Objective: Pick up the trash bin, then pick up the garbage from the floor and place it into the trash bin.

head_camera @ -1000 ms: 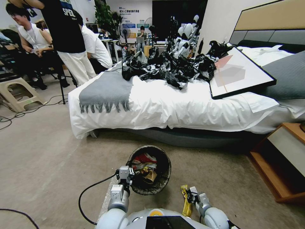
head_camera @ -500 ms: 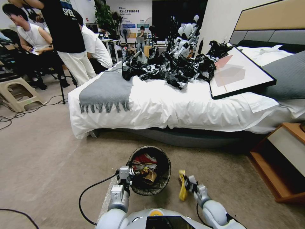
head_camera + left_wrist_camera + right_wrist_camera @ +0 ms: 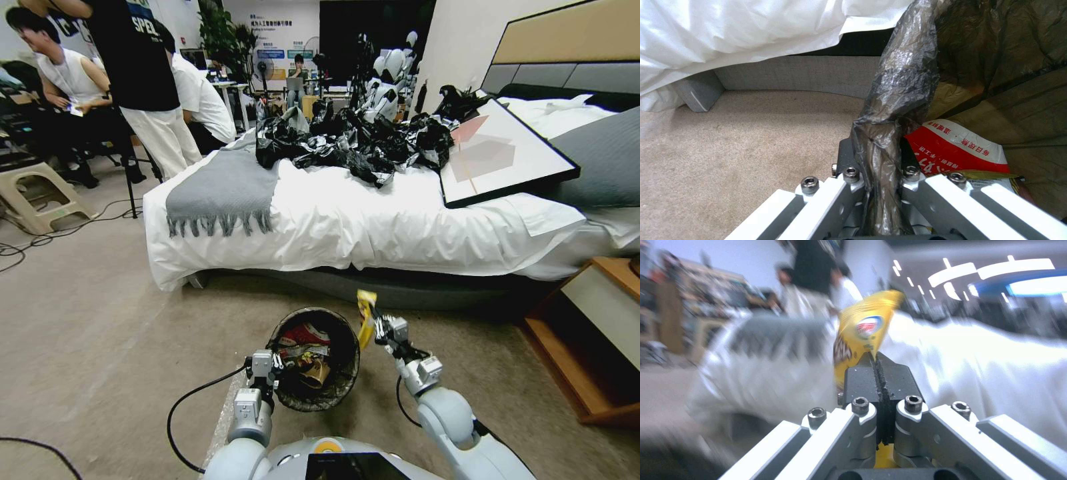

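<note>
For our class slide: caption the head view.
Right gripper holds yellow packet beside trash bin gripped by left gripper.

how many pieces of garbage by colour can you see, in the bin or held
red-and-white wrapper in the trash bin: 1
brown paper bag in the bin: 1
yellow snack packet held by the right gripper: 1
silver printed wrapper in the bin: 1
yellow-and-black wrapper in the bin: 1
total: 5
The left gripper grips the bin's rim.

White letters "SPE" stand on a person's black shirt (image 3: 137,27) at the upper left. The red wrapper (image 3: 951,150) carries white Chinese characters, too small to read.
</note>
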You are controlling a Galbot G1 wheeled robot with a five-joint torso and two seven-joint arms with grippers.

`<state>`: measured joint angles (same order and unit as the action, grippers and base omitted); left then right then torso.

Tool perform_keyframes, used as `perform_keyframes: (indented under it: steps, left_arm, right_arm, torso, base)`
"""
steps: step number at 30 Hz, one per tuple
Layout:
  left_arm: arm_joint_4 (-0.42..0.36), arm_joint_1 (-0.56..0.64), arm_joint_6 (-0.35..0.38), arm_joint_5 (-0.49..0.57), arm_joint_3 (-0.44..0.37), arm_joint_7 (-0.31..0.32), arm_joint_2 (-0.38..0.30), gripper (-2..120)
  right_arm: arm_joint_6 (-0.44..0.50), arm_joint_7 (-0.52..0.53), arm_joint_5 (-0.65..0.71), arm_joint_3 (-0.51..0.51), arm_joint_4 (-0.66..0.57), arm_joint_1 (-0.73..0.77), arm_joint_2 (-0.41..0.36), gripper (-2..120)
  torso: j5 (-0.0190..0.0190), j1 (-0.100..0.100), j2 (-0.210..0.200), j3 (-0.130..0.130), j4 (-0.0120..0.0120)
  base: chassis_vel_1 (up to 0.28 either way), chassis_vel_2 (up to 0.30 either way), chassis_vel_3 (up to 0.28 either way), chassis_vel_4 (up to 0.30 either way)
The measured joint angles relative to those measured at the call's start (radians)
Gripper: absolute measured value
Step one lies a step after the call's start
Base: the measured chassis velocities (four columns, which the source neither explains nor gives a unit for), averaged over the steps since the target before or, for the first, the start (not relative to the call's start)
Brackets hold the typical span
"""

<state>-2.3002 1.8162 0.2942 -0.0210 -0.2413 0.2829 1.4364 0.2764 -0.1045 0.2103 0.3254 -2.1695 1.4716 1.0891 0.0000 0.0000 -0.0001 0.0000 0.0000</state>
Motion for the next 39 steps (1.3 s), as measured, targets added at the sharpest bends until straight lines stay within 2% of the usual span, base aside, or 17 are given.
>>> perform_keyframes:
  steps: [2,4,6,21,39]
  left_arm:
    - [0.003,-0.001,0.0,-0.001,0.001,0.0,0.002,0]
    - [0.003,-0.001,0.0,-0.001,0.001,0.0,0.003,0]
    - [0.003,-0.003,0.0,-0.002,0.001,0.0,0.006,0]
    - [0.007,-0.009,0.0,-0.004,0.002,0.0,0.007,0]
    - [0.005,-0.005,0.0,-0.005,0.007,0.0,0.003,0]
  right_arm:
    - [0.039,-0.051,0.006,-0.012,-0.047,-0.011,-0.001,0]
    - [0.043,-0.056,0.007,-0.014,-0.052,-0.012,-0.001,0]
    - [0.063,-0.089,0.01,-0.036,-0.11,-0.012,-0.01,0]
    - [0.061,-0.123,0.018,-0.069,-0.218,0.037,-0.056,0]
    - [0.117,-0.167,-0.023,-0.111,-0.046,0.058,-0.045,0]
  torso:
    - [-0.0001,0.0,0.0,0.0,-0.0001]
    - [0.0,0.0,0.0,0.0,0.0]
    - [0.0001,0.0,0.0,0.0,0.0]
    - [-0.0001,0.0,0.0,0.0,0.0]
    - [0.0,0.0,0.0,0.0,-0.0001]
  base:
    - [0.0,0.0,0.0,0.0]
    - [0.0,0.0,0.0,0.0]
    - [0.0,0.0,0.0,0.0]
    - [0.0,0.0,0.0,0.0]
    - [0.0,0.0,0.0,0.0]
